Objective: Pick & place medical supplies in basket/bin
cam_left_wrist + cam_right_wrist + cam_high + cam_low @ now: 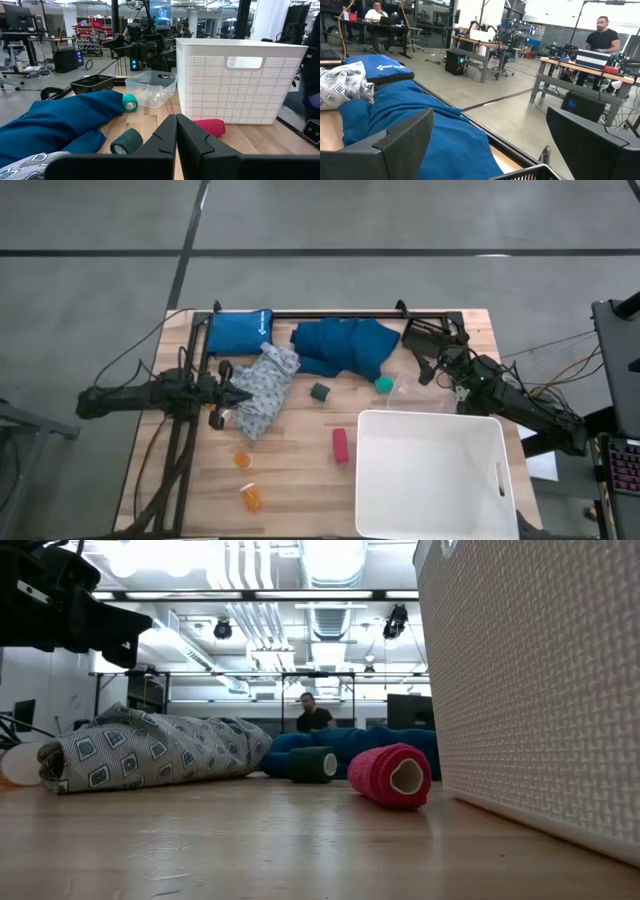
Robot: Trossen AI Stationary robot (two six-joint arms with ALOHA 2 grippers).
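Sitting at the start of a pick, nothing held yet. Right gripper [437, 363] hovering with jaws spread wide near the far right corner of the worktop, just beside the teal garment [345, 346] and facing along it; looking like the approach to that cloth. Left gripper [235, 393] waiting by the left edge, fingers [165, 140] pressed together and empty, well above the patterned garment [262, 390]. White tub [432, 475] standing at the near right corner, nothing visible inside. Still lying out on the wood: dark green roll [320, 391] and lighter teal roll [384, 384] mid-worktop, pink-red cylinder [340, 444] just left of the tub, two orange pill bottles [251, 497] toward the near left, blue pouch [238, 332] at the far edge, clear container [150, 87] next to the tub's far side. Next move probably needing: dropping the right jaws onto a raised fold of the teal cloth, pinching, lifting clear of the tub rim, then releasing over the tub. Watching for trailing cloth snagging the rim or dragging the teal roll.
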